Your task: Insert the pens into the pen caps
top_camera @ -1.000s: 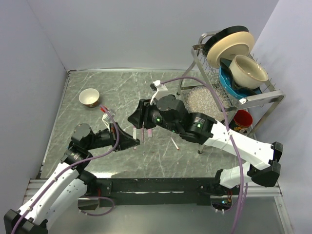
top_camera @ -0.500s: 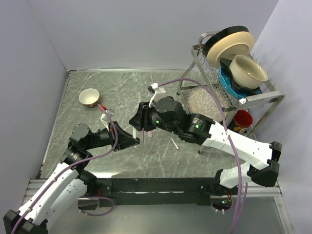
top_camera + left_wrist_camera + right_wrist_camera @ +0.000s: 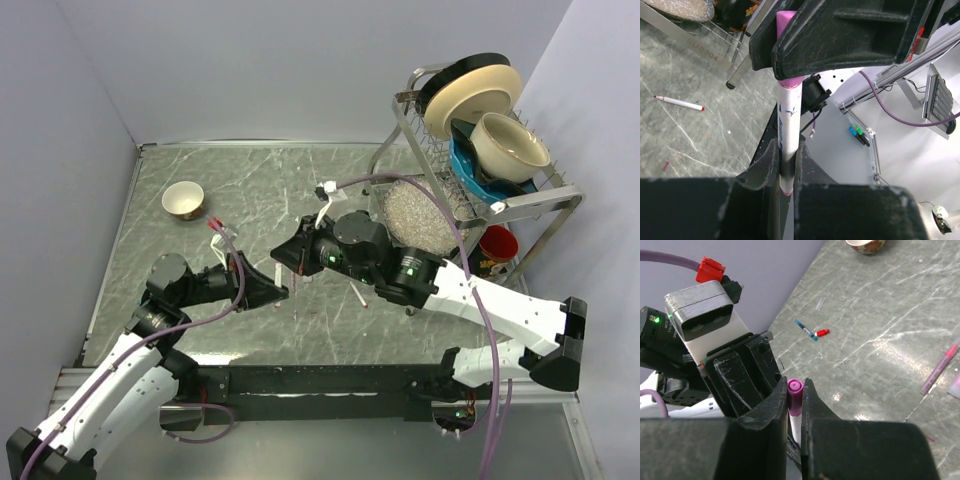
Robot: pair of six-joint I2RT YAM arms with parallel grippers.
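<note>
My left gripper (image 3: 785, 172) is shut on a white pen (image 3: 788, 125) with a pink end and holds it up above the table. My right gripper (image 3: 795, 399) is shut on a pink pen cap (image 3: 795, 394). The cap (image 3: 787, 50) sits over the pen's far end, flush with the white barrel (image 3: 797, 427). In the top view the two grippers meet tip to tip, left (image 3: 274, 293) and right (image 3: 291, 259), over the middle of the table. A red-tipped white pen (image 3: 358, 296) lies on the table to the right, also in the left wrist view (image 3: 679, 102).
A blue pen (image 3: 805, 330) and a red cap (image 3: 823, 332) lie together on the table; pink pens (image 3: 939, 367) lie apart from them. A small bowl (image 3: 183, 199) stands at the far left. A dish rack (image 3: 470, 140) with plates and bowls and a red cup (image 3: 497, 245) stand at the right.
My right arm has shifted a little to the right and lowered its gripper towards my left gripper, and closed on the cap. My left gripper has barely moved.
</note>
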